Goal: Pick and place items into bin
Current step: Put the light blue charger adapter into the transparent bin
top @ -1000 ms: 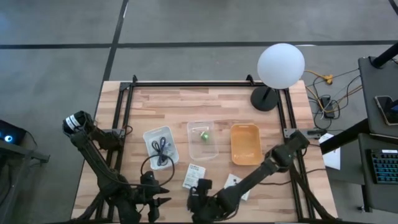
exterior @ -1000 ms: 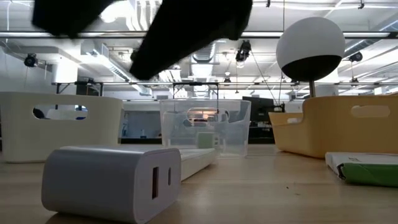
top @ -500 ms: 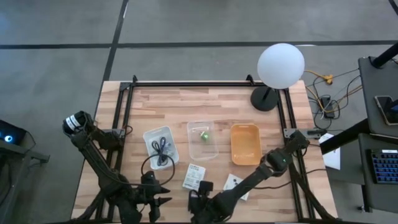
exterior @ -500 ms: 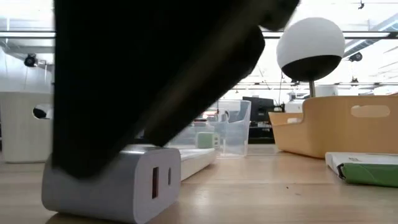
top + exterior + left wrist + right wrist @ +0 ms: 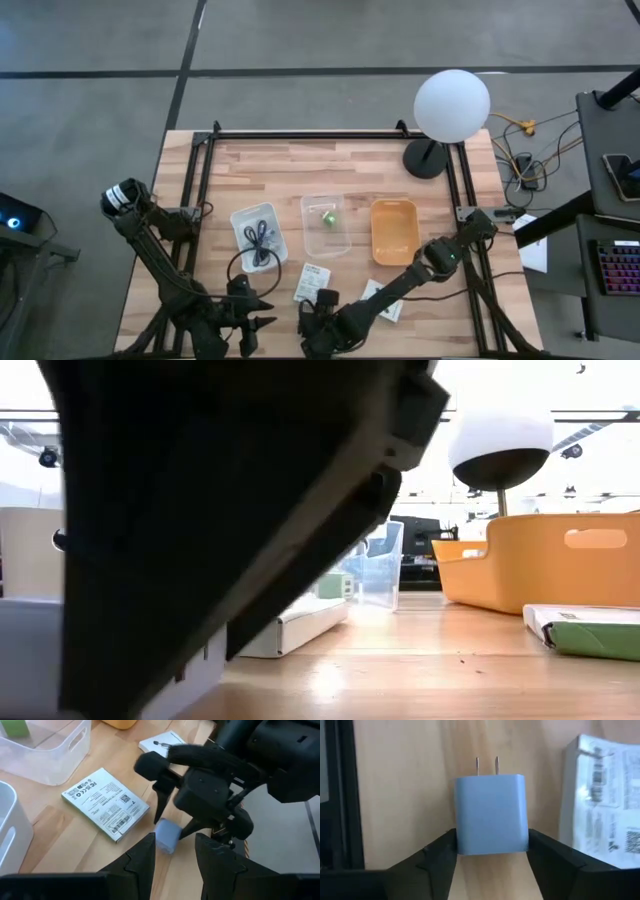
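Lavender-blue wall charger (image 5: 491, 814), two bare prongs, lying flat on the wooden table (image 5: 290, 170) at its near edge, just beside a white printed packet (image 5: 105, 803); right gripper (image 5: 491, 851) set around it, fingers spread wide on either flank, seemingly not yet clamped. Probably light, rigid, smooth-sided and slippery; best gripped squarely across the flat sides, clear of the prongs. Left gripper (image 5: 173, 851) idle nearby, jaws parted, holding nothing.

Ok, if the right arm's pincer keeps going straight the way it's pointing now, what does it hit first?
The right pincer would meet the small pale-blue plastic plug-in charger block first: it already sits between the open fingers, prongs pointing away. Past it there is only bare wooden tabletop. The white printed flat packet lies off to one side.
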Robot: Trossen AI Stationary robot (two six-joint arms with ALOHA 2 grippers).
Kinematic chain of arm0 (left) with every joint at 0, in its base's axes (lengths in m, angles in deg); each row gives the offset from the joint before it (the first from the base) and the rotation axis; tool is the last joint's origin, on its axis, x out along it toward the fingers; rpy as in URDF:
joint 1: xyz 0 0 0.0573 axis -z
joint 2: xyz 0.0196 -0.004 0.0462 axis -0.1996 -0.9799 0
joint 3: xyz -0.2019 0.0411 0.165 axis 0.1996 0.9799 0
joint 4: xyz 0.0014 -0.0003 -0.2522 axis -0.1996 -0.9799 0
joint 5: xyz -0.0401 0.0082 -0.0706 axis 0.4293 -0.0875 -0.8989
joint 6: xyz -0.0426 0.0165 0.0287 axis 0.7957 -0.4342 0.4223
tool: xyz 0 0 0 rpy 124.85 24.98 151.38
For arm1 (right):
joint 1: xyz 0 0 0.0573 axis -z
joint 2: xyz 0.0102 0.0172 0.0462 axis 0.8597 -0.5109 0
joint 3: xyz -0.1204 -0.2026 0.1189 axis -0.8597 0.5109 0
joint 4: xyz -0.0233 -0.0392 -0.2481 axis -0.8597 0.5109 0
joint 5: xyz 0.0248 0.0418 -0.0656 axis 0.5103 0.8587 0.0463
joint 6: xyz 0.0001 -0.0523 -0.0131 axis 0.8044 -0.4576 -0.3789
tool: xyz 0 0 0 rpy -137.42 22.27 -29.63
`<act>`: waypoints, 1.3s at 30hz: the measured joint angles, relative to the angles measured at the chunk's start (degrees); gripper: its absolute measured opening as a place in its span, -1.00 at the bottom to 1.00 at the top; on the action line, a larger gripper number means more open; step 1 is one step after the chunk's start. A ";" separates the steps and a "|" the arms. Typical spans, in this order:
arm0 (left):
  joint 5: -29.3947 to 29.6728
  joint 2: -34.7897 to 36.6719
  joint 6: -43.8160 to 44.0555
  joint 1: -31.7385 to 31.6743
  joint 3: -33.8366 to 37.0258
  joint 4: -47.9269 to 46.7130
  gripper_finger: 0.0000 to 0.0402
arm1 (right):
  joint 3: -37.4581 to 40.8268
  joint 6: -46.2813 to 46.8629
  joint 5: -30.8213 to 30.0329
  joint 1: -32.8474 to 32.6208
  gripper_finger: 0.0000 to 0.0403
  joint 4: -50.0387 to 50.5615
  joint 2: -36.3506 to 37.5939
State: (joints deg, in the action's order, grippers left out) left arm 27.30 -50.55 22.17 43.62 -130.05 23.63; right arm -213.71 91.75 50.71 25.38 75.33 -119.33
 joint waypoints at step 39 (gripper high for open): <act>2.12 0.00 0.15 0.04 0.00 0.98 -0.39 | 0.70 0.90 -17.33 15.34 -0.11 31.69 17.43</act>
State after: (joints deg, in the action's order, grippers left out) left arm 29.42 -50.55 22.32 43.66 -130.05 24.61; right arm -213.01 92.65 33.37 40.71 107.02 -101.90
